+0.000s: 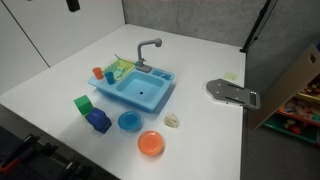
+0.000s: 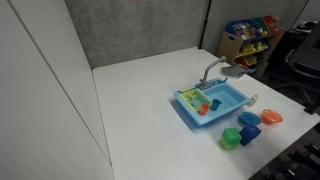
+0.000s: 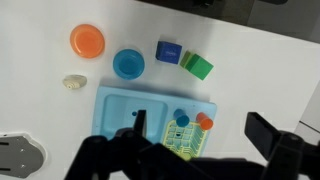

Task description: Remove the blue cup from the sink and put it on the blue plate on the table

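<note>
Blue cup in sink, well below hand.

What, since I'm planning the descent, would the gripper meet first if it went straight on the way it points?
Probably the yellow-green rack section of the sink, close to the blue cup and small orange cup: the open gripper frames that end in the wrist view. Depth is unclear.
</note>
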Available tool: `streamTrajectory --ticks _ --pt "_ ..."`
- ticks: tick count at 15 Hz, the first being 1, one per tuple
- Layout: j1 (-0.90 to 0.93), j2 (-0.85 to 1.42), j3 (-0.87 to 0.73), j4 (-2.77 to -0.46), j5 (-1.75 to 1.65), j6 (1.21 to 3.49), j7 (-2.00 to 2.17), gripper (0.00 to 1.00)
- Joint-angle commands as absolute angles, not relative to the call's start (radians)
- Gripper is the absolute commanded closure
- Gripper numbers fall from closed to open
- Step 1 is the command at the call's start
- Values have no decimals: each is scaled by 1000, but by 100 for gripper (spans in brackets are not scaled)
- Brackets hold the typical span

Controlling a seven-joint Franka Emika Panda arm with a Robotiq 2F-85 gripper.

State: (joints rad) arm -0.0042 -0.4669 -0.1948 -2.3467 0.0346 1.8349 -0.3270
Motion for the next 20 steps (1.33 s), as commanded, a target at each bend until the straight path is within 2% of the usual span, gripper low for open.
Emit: streamTrajectory --ticks 1,10,20 --pt "-17 -389 -159 -2211 48 1751 -258 0" --pt "-7 -102 -78 -1968 38 1748 -126 0" --pt "9 174 -9 -1930 8 2000 -45 0"
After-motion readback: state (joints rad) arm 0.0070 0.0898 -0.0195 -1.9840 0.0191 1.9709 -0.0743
